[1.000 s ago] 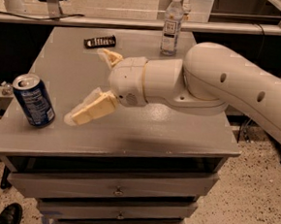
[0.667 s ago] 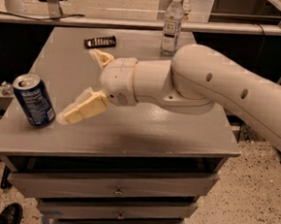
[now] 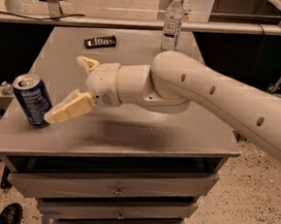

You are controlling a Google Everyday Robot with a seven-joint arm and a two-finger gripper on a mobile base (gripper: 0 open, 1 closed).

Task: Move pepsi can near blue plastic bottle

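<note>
The pepsi can (image 3: 32, 99), dark blue with a silver top, stands upright near the left front edge of the grey table (image 3: 129, 132). The blue plastic bottle (image 3: 173, 21), clear with a white cap and white label, stands at the table's far edge, right of middle. My gripper (image 3: 67, 86) is open, just right of the can. Its near finger (image 3: 70, 109) reaches the can's lower side; whether it touches I cannot tell. The far finger (image 3: 87, 63) is behind and to the right of the can. The can is not between the fingers.
A flat black bar-shaped object (image 3: 100, 41) lies at the far left of the table. The table has drawers (image 3: 115, 190) below its front edge. A dark shoe (image 3: 7, 215) shows on the floor at bottom left. A railing runs behind the table.
The arm and gripper have moved left toward the can; the near finger now reaches the can's side. The can and bottle have not moved.
</note>
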